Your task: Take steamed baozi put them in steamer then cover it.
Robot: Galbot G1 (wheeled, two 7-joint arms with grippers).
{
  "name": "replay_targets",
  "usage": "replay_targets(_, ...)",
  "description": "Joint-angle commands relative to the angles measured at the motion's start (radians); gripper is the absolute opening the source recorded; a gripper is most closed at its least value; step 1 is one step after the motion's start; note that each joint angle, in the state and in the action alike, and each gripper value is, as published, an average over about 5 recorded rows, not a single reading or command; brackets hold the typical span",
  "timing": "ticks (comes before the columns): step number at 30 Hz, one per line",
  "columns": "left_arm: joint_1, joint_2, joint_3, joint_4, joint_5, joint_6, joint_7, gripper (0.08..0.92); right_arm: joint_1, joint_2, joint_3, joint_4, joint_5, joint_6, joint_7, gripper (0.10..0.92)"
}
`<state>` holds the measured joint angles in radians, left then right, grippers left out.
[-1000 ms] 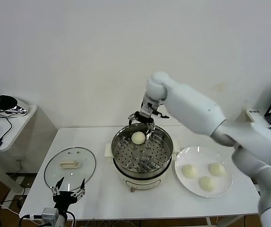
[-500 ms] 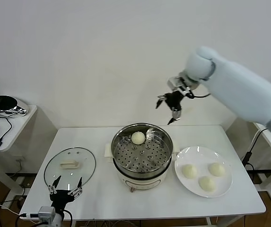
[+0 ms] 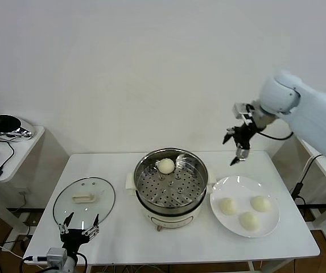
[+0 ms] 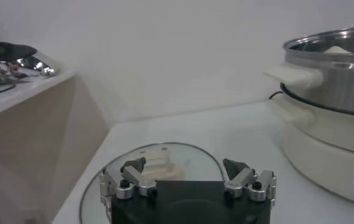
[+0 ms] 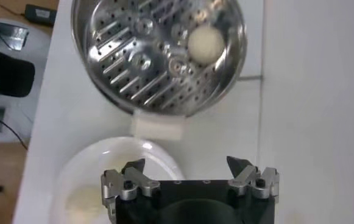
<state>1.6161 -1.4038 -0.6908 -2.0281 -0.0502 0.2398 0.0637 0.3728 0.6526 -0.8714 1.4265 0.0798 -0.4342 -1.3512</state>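
The steamer (image 3: pixel 170 187) stands mid-table with one steamed baozi (image 3: pixel 166 165) on its perforated tray at the far side. Three more baozi (image 3: pixel 227 206) lie on a white plate (image 3: pixel 239 187) to its right. The glass cover (image 3: pixel 84 200) lies flat on the table at the left. My right gripper (image 3: pixel 234 149) hangs open and empty in the air above the plate's far edge. Its wrist view looks down on the steamer (image 5: pixel 158 52), the baozi (image 5: pixel 206 44) and the plate (image 5: pixel 158 152). My left gripper (image 3: pixel 79 226) rests open near the front left, just short of the cover (image 4: pixel 164 161).
A side table (image 3: pixel 15 149) with a black mouse and a shiny object stands to the left of the white table. A wall runs close behind the table. The steamer's side handle (image 4: pixel 292 76) sticks out toward the cover.
My right arm has swung from over the steamer's far rim to the right, ending above the plate's far side, still open and empty. The left arm has not moved.
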Motion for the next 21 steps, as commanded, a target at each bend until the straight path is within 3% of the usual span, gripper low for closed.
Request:
replay_targets(1, -0.007, 0.002, 0.005, 0.007, 0.001, 0.001, 0.001, 0.823, -0.199, -0.091, 0.084, 0.078, -0.071, -0.064, 0.032, 0.823)
replay_targets(21, -0.010, -0.005, 0.014, 0.035, 0.009, -0.001, 0.000, 0.823, -0.458, 0.053, 0.165, -0.037, -0.197, -0.041, 0.206, 0.823)
